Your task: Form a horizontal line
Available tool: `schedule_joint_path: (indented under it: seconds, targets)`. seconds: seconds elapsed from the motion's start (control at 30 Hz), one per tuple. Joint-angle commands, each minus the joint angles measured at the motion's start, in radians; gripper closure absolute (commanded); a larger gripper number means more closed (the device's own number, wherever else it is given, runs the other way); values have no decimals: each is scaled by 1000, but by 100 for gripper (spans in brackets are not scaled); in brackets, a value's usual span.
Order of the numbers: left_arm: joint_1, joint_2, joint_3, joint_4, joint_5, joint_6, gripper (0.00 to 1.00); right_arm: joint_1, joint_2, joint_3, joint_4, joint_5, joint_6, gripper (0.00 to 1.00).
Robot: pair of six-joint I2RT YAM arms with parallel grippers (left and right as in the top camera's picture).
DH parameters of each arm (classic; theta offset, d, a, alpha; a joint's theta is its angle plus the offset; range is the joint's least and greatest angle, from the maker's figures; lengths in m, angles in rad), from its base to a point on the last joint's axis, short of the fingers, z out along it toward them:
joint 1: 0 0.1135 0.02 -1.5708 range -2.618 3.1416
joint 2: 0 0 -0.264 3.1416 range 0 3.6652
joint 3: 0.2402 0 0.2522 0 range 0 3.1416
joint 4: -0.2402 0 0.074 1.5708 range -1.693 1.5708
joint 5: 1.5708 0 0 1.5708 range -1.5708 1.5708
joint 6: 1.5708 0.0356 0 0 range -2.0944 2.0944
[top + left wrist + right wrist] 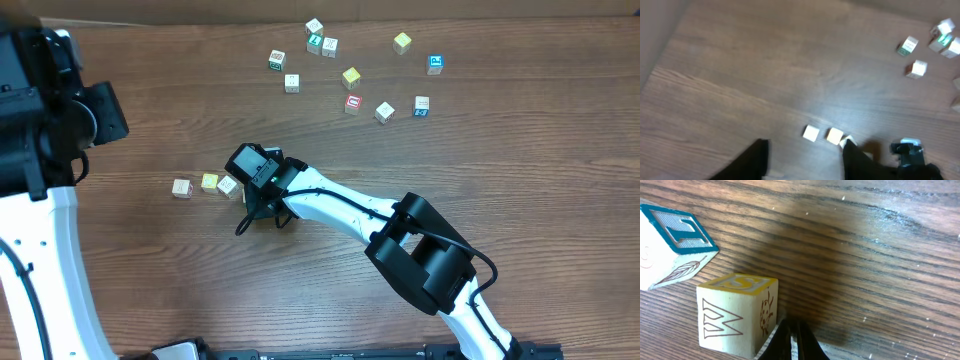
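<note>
The right gripper, clenched on nothing, sits just beside the yellow-faced cube in the four-cube row at the left of the table. Swinging away could knock it askew. The left gripper hangs released.

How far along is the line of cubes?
Done: four cubes sit in a row. In hand: the right gripper, shut and empty, sits beside the yellow-topped cube, likely nudging it straight. Left: one more must come from the scattered group up top.
</note>
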Motion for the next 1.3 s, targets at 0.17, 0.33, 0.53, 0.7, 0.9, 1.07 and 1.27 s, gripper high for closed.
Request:
schedule_joint_path:
  seconds: [0.17, 0.33, 0.53, 0.7, 0.9, 1.07, 1.27]
  targets:
    - [47, 262, -45, -16, 146, 119, 96, -8, 39, -26, -20, 48, -10, 96]
    - [142, 351, -45, -71, 250, 174, 95, -9, 39, -26, -21, 48, -10, 96]
    - [183, 380, -95, -84, 222, 172, 96, -9, 39, -26, -15, 55, -9, 96]
    - [198, 380, -328, 89, 171, 143, 96, -9, 39, -26, -23, 55, -10, 96]
    - [205, 381, -557, 332, 227, 203, 96, -9, 39, -26, -21, 55, -9, 96]
    - [202, 381, -671, 513, 227, 208, 96, -9, 39, -26, -22, 55, -9, 96]
    - [202, 381, -708, 647, 275, 214, 96, -8, 39, -26, -19, 54, -9, 96]
